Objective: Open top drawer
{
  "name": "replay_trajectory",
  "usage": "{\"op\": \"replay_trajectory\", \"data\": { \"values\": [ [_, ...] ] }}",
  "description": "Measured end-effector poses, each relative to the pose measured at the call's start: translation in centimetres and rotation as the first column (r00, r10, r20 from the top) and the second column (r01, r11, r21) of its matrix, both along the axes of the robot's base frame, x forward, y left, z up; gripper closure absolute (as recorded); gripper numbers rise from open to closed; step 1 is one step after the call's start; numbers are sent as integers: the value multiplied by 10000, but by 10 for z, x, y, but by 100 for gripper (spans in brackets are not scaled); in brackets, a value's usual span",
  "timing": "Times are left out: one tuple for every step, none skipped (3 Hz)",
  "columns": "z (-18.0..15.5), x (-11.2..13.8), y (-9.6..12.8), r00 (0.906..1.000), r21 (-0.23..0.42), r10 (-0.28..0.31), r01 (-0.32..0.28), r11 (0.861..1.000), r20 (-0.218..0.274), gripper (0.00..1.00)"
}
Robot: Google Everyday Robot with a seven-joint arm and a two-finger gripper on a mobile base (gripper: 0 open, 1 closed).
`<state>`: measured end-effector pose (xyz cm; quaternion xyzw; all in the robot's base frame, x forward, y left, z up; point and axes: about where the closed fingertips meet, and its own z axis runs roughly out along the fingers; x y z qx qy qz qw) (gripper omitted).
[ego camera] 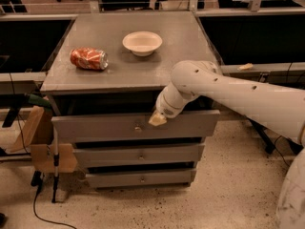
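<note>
The top drawer (95, 126) is the tall wide grey front under the tabletop, with a small round metal knob (138, 127) at its middle. A dark gap shows between its upper edge and the tabletop. My gripper (157, 119) is on the end of the white arm (228, 92) that reaches in from the right. It sits against the drawer front, just right of and slightly above the knob.
A crushed red can (89, 58) lies on its side and a white bowl (142, 43) stands on the grey cabinet top (186, 37). Two shorter drawers (138, 154) sit below. A brown cardboard box (33, 128) and a cable (43, 209) are on the left.
</note>
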<state>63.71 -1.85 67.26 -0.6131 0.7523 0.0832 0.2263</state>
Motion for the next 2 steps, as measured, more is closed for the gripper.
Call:
{"op": "replay_trajectory", "data": {
  "values": [
    [9,-3,0,10000,63,53,-54,10000,66,96],
    [12,-17,-17,9998,71,101,-103,9999,190,100]
  ]
}}
